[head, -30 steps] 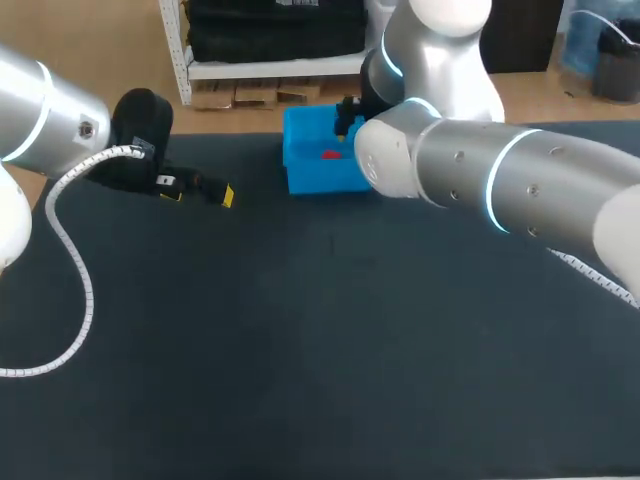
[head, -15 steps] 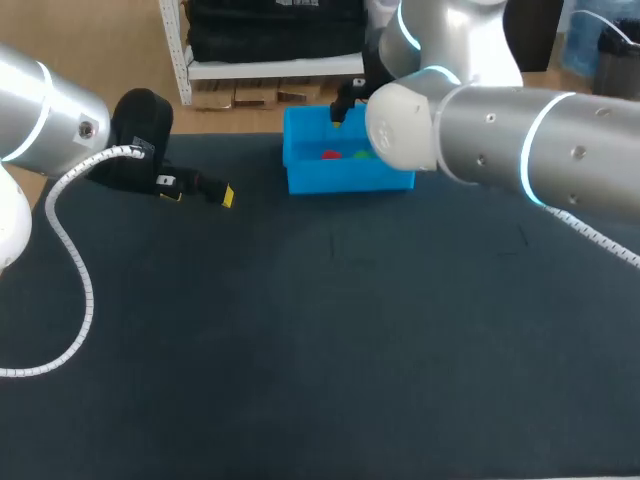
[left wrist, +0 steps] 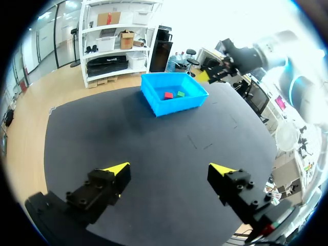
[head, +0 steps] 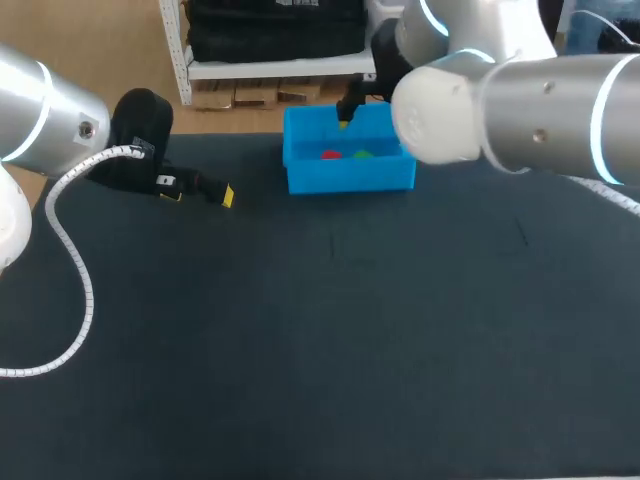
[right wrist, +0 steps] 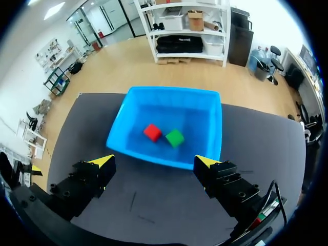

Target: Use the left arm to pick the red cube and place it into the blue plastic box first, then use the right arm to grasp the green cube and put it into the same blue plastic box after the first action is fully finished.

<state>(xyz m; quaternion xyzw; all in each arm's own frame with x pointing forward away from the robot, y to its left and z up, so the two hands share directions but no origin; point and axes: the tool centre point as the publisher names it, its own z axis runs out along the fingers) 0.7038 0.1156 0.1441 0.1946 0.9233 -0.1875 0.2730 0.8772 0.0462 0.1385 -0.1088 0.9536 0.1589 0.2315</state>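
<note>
Small red cube (right wrist: 152, 132) and small green cube (right wrist: 175, 138) side by side in the blue plastic box (right wrist: 174, 91), just ahead of my wide, empty right gripper (right wrist: 155, 161); my left gripper (left wrist: 170, 168), wide too, well apart.

Head camera: fixed high behind the robot, facing down over the table (head: 330, 330), far from the blue plastic box (head: 350, 178) at the far edge. Left wrist camera: looks obliquely across the table — box distant. Right wrist camera: above the box, facing steeply down, close. All three views share the box.
</note>
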